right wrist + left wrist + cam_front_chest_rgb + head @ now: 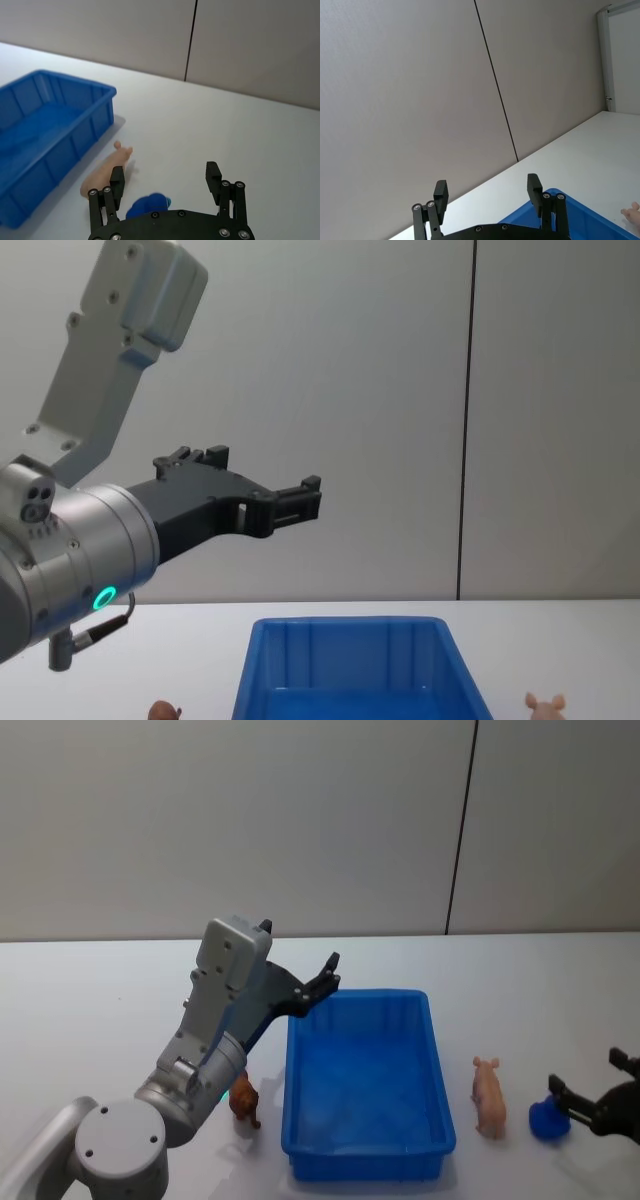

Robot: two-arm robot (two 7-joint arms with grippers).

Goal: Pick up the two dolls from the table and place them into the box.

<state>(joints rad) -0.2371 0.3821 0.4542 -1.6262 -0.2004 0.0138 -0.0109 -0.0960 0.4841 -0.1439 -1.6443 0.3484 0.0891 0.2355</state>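
A: Well, where do the dolls lie?

B: Both on the table [100, 1010], outside the box [437, 1060]. The pale pink doll [489, 1095] is pig-like, with small ears and a snout, and it lies stretched out just beside the box's right wall. The reddish-brown doll [244, 1098] stands near the left wall, close against the left arm [215, 1020].

A: And the box itself?

B: Bright blue, rectangular, ribbed on the inside, with a thick rim. It is far larger than either doll.

A: The grippers?

B: The left gripper [325, 978] hangs raised over the box's far left corner, fingers spread wide. The right gripper [590, 1078] sits low, right of the pink doll, fingers likewise wide apart — a small blue object [546, 1120] lies on the table at its fingertips.
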